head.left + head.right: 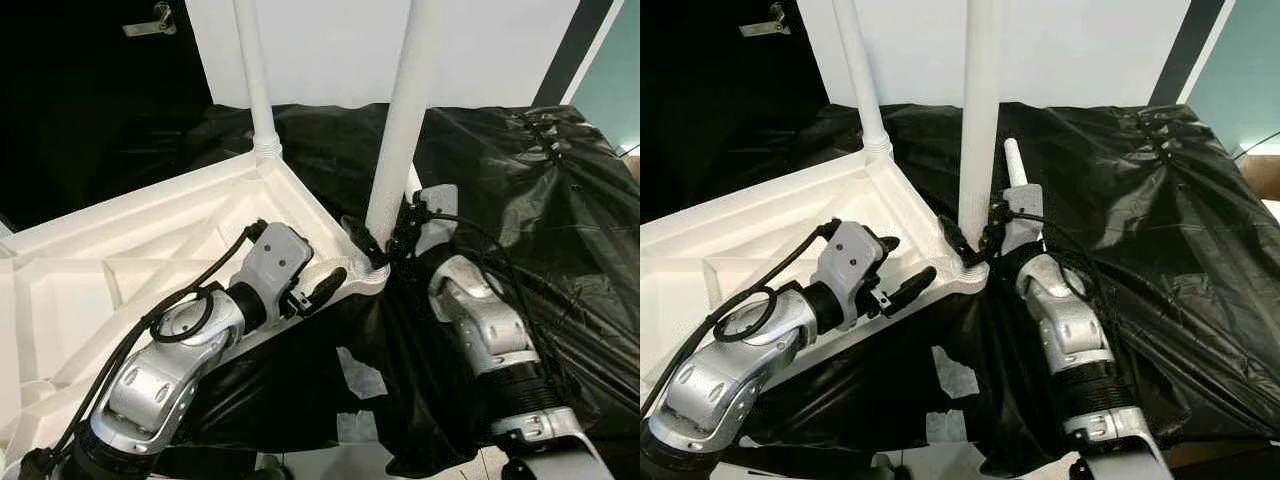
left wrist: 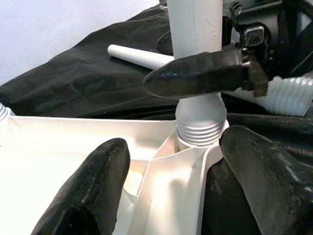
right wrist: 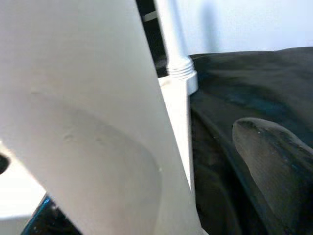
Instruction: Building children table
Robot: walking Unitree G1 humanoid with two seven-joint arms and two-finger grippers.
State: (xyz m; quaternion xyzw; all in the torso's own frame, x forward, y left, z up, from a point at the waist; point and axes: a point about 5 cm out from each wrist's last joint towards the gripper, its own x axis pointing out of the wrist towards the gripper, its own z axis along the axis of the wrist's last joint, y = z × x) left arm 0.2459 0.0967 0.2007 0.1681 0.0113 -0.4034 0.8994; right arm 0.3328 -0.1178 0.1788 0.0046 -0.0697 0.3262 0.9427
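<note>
Upside down, a white plastic children's table top (image 1: 120, 270) is seen lying on a surface draped in black plastic sheeting (image 1: 540, 200), its ribbed underside facing up. Two white table legs are stood upright in its corner sockets: a far leg (image 1: 255, 80) at the back corner and a near leg (image 1: 400, 120) at the corner closest to the arms. In the left wrist view the threaded base (image 2: 200, 128) of the near leg is seen sitting in its socket, with some threads still exposed above the rim. A third, loose leg (image 1: 1014, 163) is laid on the sheeting behind the right arm.

The right gripper (image 1: 378, 250) is placed low on the near leg, just above the socket; its fingers are open around the leg, one black finger (image 2: 205, 73) being seen across the leg's front. The left gripper (image 2: 176, 181) is held at the table top's edge beside that same corner, with its two fingers spread wide and nothing held between them. White patches of floor (image 1: 360, 375) are visible where the sheeting ends.
</note>
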